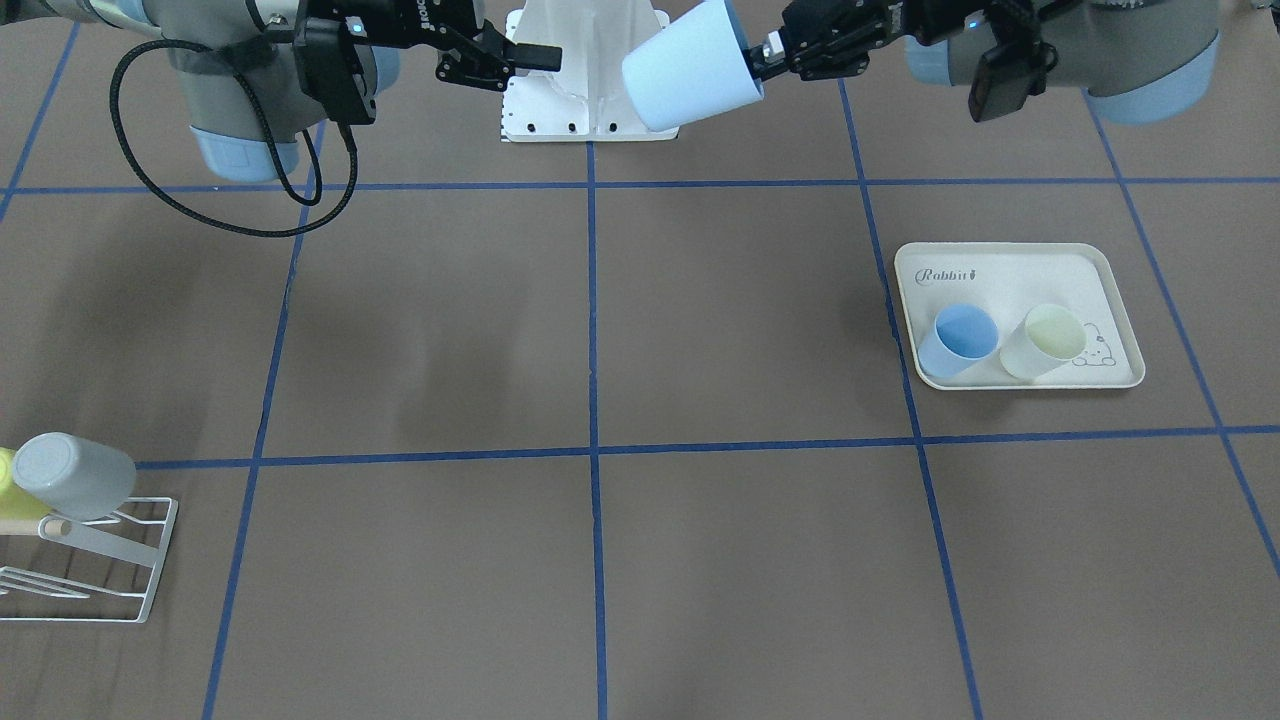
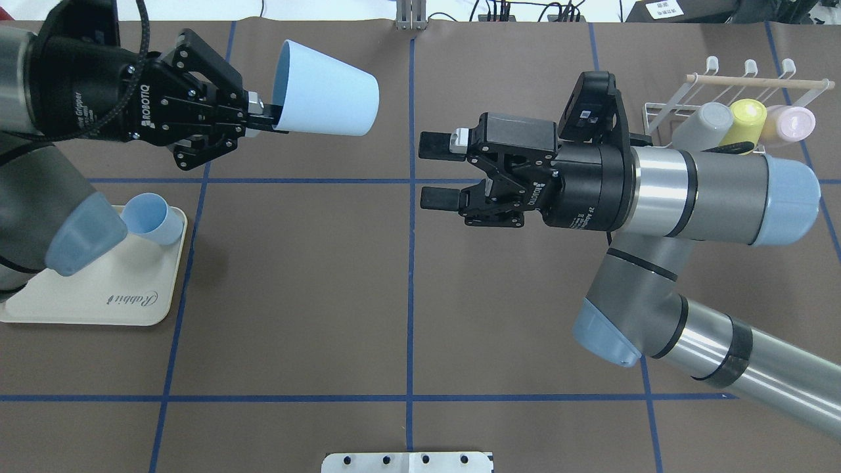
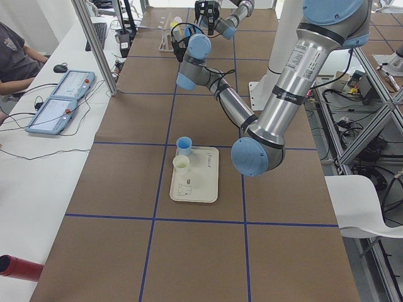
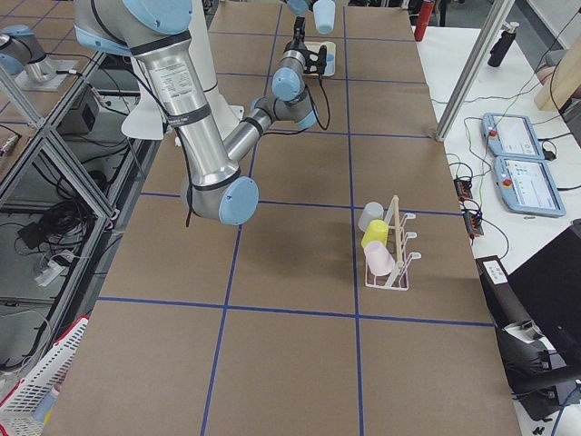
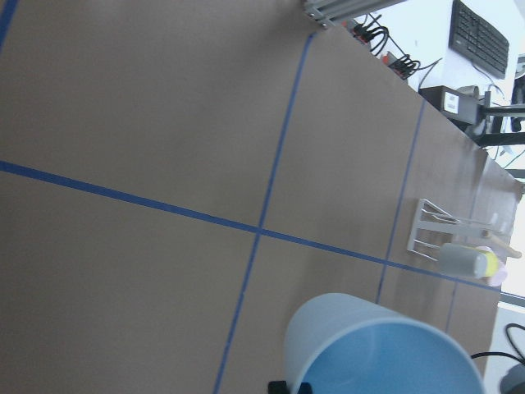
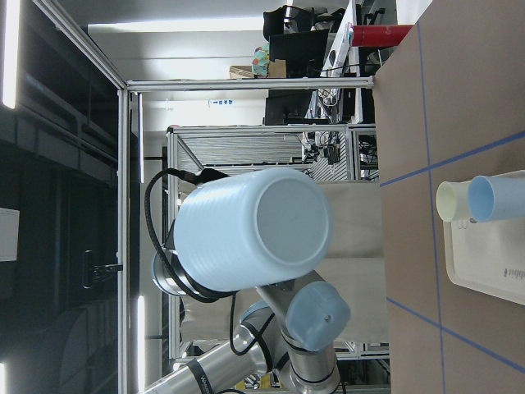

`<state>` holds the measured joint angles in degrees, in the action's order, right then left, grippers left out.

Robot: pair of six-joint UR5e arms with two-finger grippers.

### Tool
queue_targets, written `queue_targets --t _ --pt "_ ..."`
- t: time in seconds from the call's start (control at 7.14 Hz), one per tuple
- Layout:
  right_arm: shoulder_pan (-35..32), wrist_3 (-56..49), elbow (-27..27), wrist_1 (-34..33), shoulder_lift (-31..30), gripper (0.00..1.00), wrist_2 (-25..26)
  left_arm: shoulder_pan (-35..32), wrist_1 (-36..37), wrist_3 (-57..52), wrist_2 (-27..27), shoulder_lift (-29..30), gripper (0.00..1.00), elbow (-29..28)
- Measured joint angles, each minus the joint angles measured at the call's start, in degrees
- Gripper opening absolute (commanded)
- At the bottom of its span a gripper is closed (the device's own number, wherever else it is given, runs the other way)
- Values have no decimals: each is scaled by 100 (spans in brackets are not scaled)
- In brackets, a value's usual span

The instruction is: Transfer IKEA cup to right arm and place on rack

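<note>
**Ana:** Pale blue, that cup [image 2: 326,89]. Who has it?

**Ben:** The left gripper [image 2: 268,120]. Its fingers are pinched on the rim, one of them inside the mouth. The cup hangs in the air on its side, clear of the table, with its base turned toward the other arm.

**Ana:** And the right gripper [image 2: 436,171]?

**Ben:** Its jaws are spread wide and it has hold of nothing. It faces the cup's base across a gap and does not touch it.

**Ana:** So how far along are we?

**Ben:** Early to middle, I'd judge. The pick-up and the presenting look done, but the hand-over itself is not.

**Ana:** What's left?

**Ben:** The gap has to be closed, the right gripper has to take the cup's body, and the left has to let go. Then the cup has to be carried to the rack [image 2: 648,113] at the table's far right.

**Ana:** Is there room on it?

**Ben:** It holds a grey cup [image 2: 703,125], a yellow cup [image 2: 746,118] and a pink cup [image 2: 792,125]. I can't tell whether a prong is free. A darker blue cup [image 1: 962,338] and a cream cup [image 1: 1048,340] stand on the tray [image 1: 1040,268].
</note>
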<state>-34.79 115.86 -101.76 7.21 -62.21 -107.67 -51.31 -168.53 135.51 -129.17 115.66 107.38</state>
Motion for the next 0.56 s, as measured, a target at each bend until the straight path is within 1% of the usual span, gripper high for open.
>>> queue_targets --t 0.14,0.28,0.56 --pt "121 16 10 244 -12 98 191 176 -572 515 201 0 0 -129" --pt "196 17 6 400 -14 98 323 311 -965 987 312 7 0 -229" --pt "239 0 -7 482 -2 98 418 489 -1188 1973 384 74 0 -322"
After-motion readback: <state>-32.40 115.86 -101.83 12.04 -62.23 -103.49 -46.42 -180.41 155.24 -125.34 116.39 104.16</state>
